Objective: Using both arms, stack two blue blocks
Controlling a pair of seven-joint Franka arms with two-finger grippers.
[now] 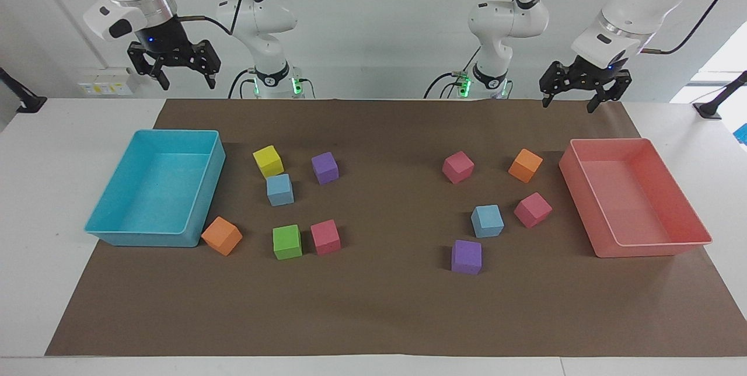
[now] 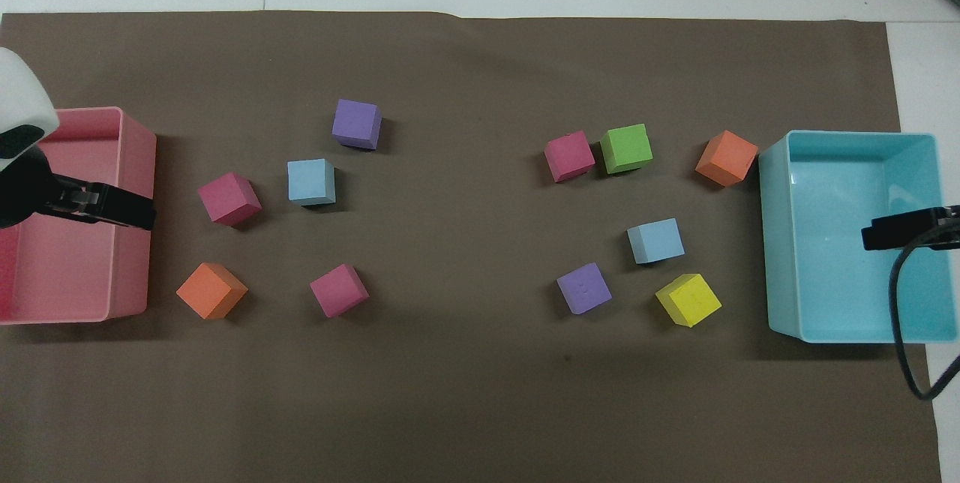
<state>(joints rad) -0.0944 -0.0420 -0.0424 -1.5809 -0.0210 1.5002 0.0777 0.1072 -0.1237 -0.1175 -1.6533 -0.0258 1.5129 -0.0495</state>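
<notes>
Light-blue foam cubes [image 1: 280,190] [image 1: 487,220] sit well apart on brown paper [image 1: 385,306], unstacked. Left gripper [image 1: 569,94] and right gripper [image 1: 184,74] hang raised, both spread wide, grasping nothing.

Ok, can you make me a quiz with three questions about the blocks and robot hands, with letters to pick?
1. What sits right beside the yellow block?
A. a blue block
B. an orange block
C. the pink tray

2. How many blue blocks are there?
A. one
B. two
C. four

3. What are the grippers doing?
A. holding blocks
B. pressing the table
C. open, up in the air

Answers:
1 A: a blue block lies next to it.
2 B: the second blue block is beside a purple block.
3 C: left gripper and right gripper hold nothing.
</notes>
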